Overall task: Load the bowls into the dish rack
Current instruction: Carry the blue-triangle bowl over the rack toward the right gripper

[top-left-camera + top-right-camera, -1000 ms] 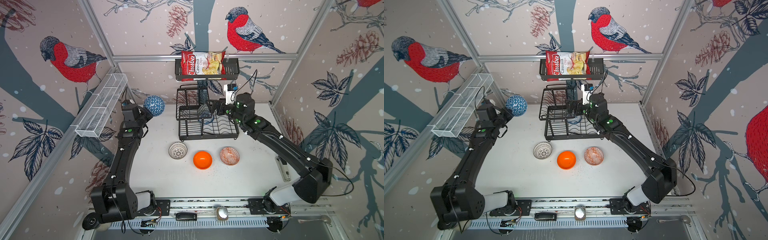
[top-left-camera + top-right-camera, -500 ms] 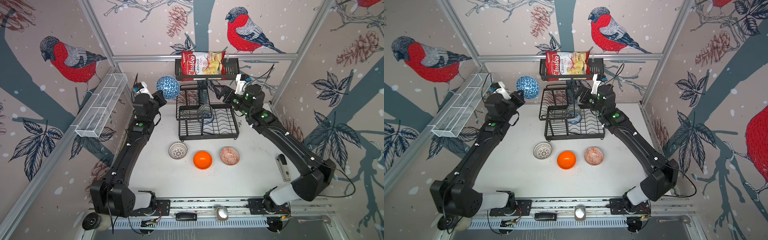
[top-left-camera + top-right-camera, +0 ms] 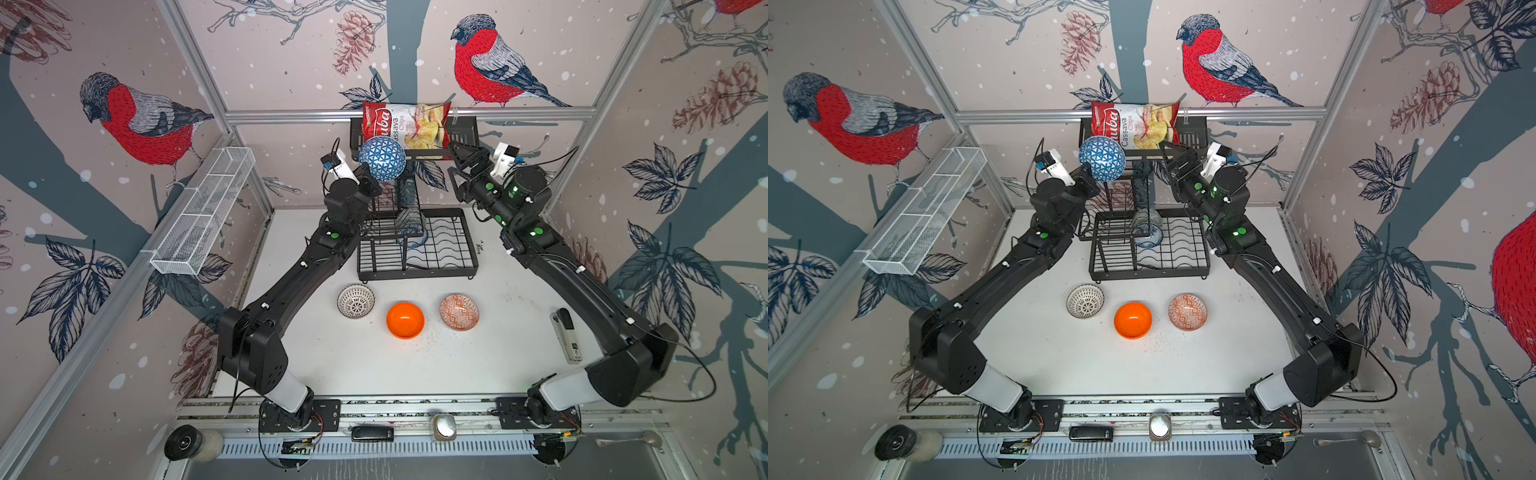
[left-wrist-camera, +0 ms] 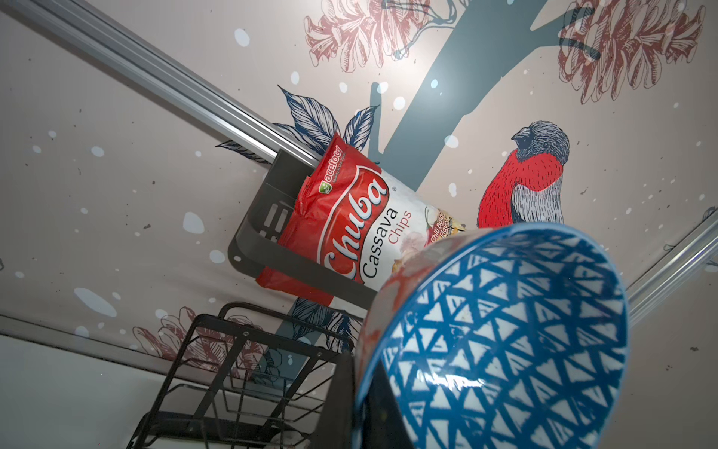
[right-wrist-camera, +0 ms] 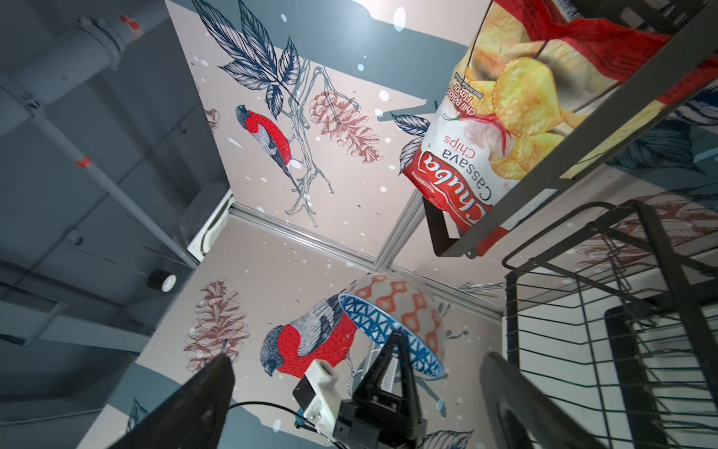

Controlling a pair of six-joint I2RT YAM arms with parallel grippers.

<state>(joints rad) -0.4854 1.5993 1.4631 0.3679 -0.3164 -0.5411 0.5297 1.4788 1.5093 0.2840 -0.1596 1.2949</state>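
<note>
Left gripper [image 3: 371, 179]: clenched on the rim of a blue-white bowl [image 3: 382, 159], held in the air over the upper shelf of the dish rack [image 3: 436, 253]; right gripper [image 3: 457, 166]: jaws spread, holding nothing, raised beside the rack. A second blue-white bowl [image 3: 415, 239] stands on edge in the base tray. Surface: white table [image 3: 498, 357], enclosed by bird-print walls [image 3: 137, 124]; white mesh basket [image 3: 203, 212] on the left wall. In a row before the rack's front edge, apart: white bowl with black lines [image 3: 355, 301]; orange bowl [image 3: 405, 320]; orange-red patterned bowl [image 3: 459, 312]; bare table lies nearer the front rail. Chips bag [image 3: 405, 126] in the black basket [image 3: 465, 129] reads "Chuba Cassava Chips".
</note>
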